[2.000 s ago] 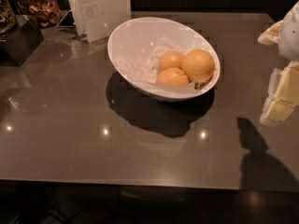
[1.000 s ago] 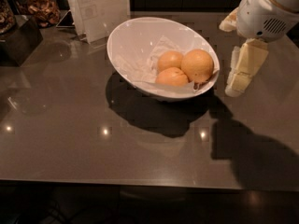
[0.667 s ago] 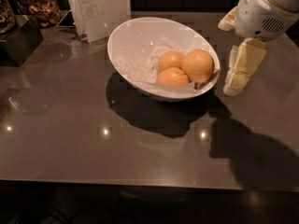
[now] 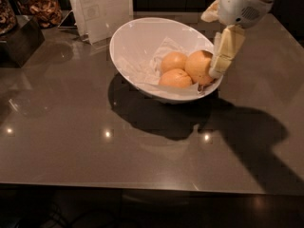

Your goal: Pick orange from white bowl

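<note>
The orange [image 4: 197,65] lies in the white bowl [image 4: 137,32], against the low right side of its slanted rim, where the tilt of the bowl lets the fruit roll together. Two smaller oranges [image 4: 174,61] rest just left of it on crumpled white paper [image 4: 142,66]; one touches it and the front one sits low by the near wall. The pincer [image 4: 223,51] hangs from the upper right, pointing down at the bowl's right edge, and covers the right flank of the orange; it looks to be at or touching the skin. It is wide open, not closed on the fruit. Coming in over the low side of the rim makes sense, I judge, since the high back wall would block a reach from behind, and the largest fruit is also the nearest to that edge. What stands in the way is mostly the rim itself, close beneath the pincer, and the two neighbours crowding the orange on its left, which leave little room on that side. On the dark desk [image 4: 85,141] a white printed card [image 4: 102,8] stands just behind the bowl, and a dark box [image 4: 19,39] and a jar of dried snacks [image 4: 40,6] sit well apart at the far left, clear of the reach.
</note>
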Controlling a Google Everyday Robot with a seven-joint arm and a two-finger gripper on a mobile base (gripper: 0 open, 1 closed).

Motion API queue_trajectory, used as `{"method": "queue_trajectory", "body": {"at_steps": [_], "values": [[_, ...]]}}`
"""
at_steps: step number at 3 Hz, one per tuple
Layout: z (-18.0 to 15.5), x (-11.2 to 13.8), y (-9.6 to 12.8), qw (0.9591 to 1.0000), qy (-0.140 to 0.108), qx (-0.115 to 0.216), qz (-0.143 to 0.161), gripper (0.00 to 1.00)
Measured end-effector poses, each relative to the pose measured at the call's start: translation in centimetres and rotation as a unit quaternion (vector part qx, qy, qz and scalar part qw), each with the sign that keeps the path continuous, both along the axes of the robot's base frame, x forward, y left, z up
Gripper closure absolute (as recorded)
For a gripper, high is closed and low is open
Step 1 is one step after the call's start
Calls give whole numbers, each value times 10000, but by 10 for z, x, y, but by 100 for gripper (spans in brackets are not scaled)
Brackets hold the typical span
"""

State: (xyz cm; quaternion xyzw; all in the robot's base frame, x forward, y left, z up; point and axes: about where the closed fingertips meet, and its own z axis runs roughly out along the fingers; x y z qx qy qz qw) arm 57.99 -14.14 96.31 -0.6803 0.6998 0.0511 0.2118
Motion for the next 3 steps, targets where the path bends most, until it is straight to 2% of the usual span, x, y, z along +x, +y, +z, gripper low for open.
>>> {"method": "queue_trajectory", "body": {"at_steps": [1, 3], "values": [[3, 6, 2, 10000, -80, 47, -17, 0], [-44, 12, 12, 9984, 420, 377, -6, 0]]}}
